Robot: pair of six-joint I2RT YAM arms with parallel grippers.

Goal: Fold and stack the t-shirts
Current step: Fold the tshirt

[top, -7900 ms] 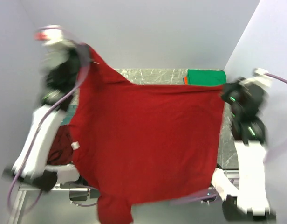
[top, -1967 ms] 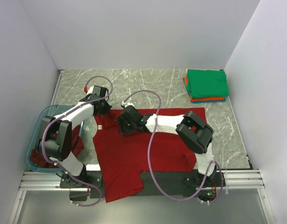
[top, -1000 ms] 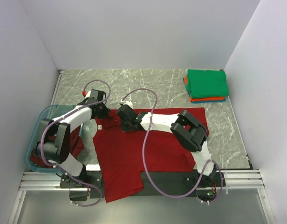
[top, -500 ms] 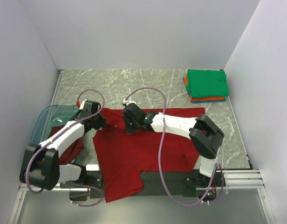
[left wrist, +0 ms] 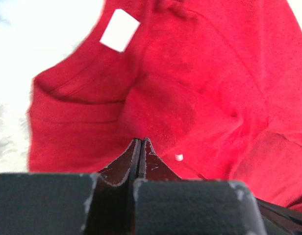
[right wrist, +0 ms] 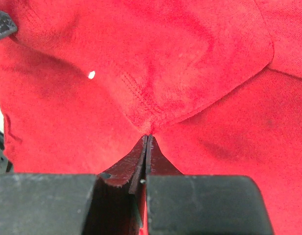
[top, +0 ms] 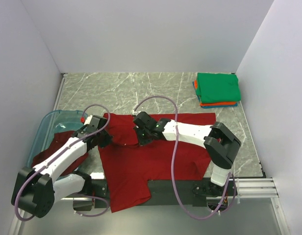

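A bright red t-shirt (top: 161, 147) lies spread on the marble table, one sleeve hanging over the near edge. My left gripper (top: 103, 139) is shut on its left part near the collar; the left wrist view shows the jaws (left wrist: 141, 141) pressed together on red cloth, below a white label (left wrist: 120, 29). My right gripper (top: 141, 138) is shut on a puckered fold of the same shirt (right wrist: 190, 63), its tip (right wrist: 147, 137) at the pucker. A folded stack with a green t-shirt (top: 217, 87) on top sits at the far right. A maroon t-shirt (top: 55, 155) lies in the tub.
A translucent blue plastic tub (top: 41, 131) stands at the table's left side, under the left arm. Grey walls close in the table on three sides. The arms' purple cables (top: 156, 100) arch over the shirt.
Both grippers have moved toward the near edge, drawing pinched red cloth with them. The left arm has drawn back toward the near edge.
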